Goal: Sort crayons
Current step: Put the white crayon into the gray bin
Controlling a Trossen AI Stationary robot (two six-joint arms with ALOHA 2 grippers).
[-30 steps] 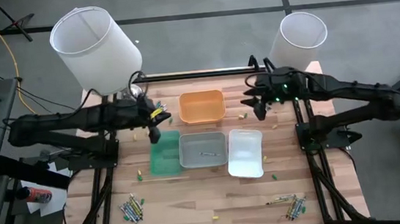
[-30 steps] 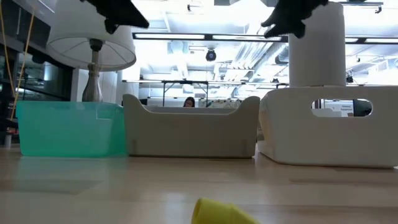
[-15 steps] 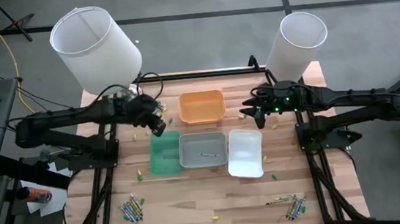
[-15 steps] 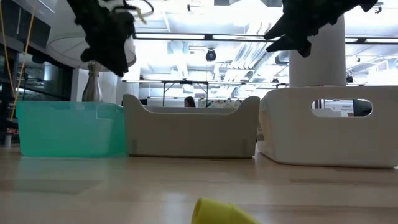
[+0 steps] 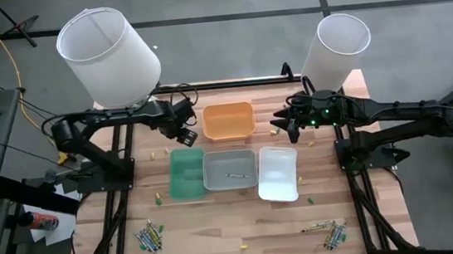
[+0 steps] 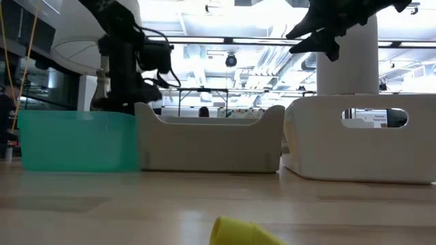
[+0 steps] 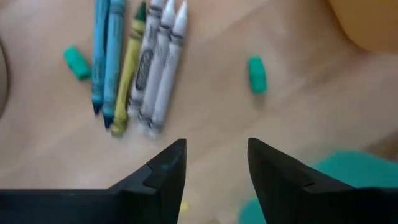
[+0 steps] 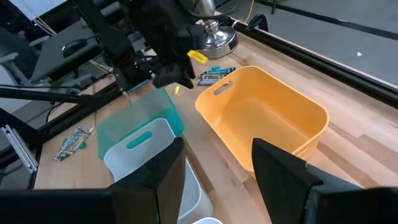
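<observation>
Left gripper (image 5: pixel 187 133) released and lowered toward the table; right gripper (image 5: pixel 291 127) unchanged.

A second ago the left gripper was clenched above the green tray; now its fingers (image 7: pixel 163 174) stand apart, empty, beside the orange tray (image 5: pixel 228 120). A row of crayons (image 7: pixel 134 62) lies on the table (image 5: pixel 219 228) just ahead of it. The right gripper stays spread and empty, between the orange tray and the white tray (image 5: pixel 278 173). One crayon (image 5: pixel 234 175) lies in the grey tray (image 5: pixel 229 169).

Even overhead light, soft shadows; low view backlit by ceiling glare; left wrist view slightly soft, crayons (image 7: pixel 140 65) clearly outlined.
</observation>
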